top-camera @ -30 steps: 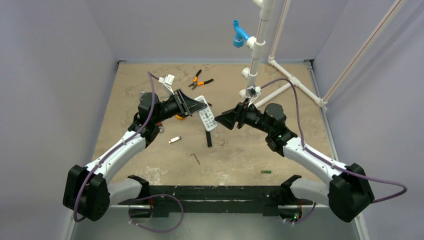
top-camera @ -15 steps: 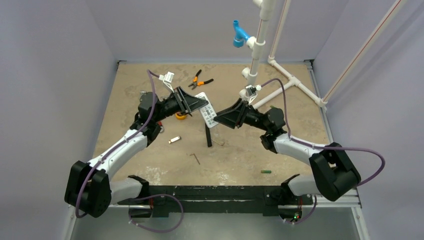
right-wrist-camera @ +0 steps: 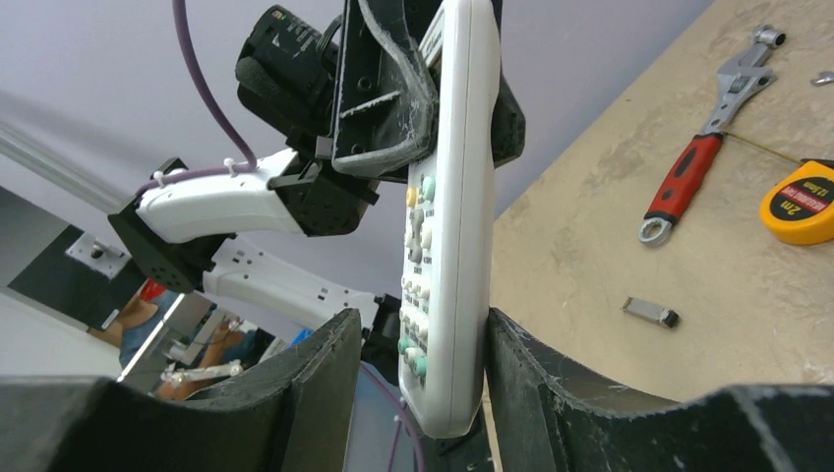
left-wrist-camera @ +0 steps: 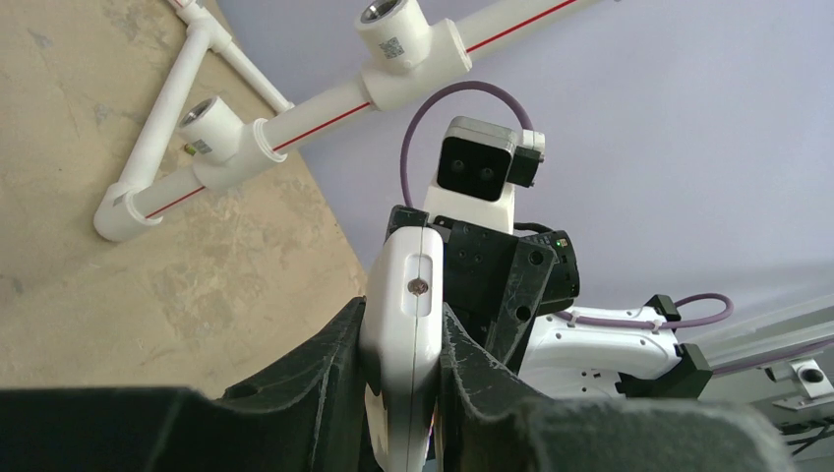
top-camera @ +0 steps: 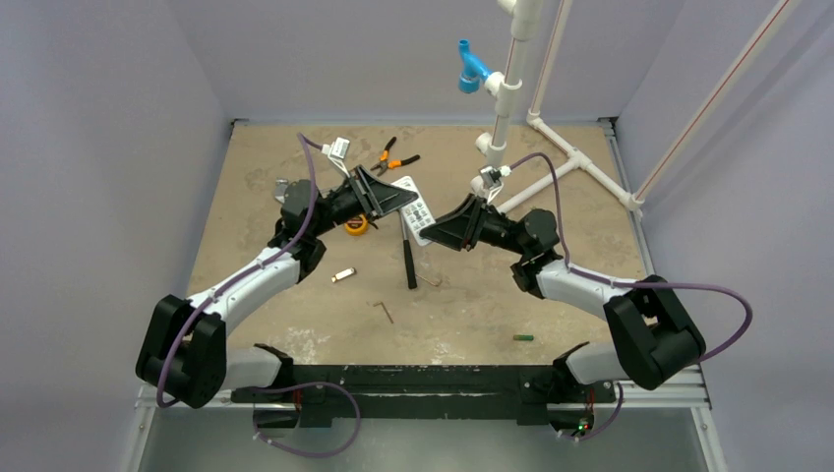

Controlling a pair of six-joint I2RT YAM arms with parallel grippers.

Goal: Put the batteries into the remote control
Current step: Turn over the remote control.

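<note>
**A:** Where is the remote control [right-wrist-camera: 452, 197] held, and by what?

**B:** It is lifted clear of the surface [top-camera: 472, 305], a little toward twelve o'clock from the centre in the top view. The left pincer [left-wrist-camera: 401, 339] is brought in from nine o'clock and is clenched on one end. Its fingers are pressed against both sides of the remote control.

**A:** And the right pincer [top-camera: 433, 233]?

**B:** It is set around the other end from three o'clock. One finger appears to lie against the remote control, but a gap is seen at the other. It is not yet clamped.

**A:** Why is it held this way?

**B:** It is probably shared between both arms so that it can be steadied or turned and its back reached.

**A:** Where are the cells?

**B:** Only one green battery [top-camera: 523, 337] is seen. It lies on the surface at five o'clock, close to the near edge and well apart from both pincers. A second is not found. Loading is judged not yet begun.
</note>
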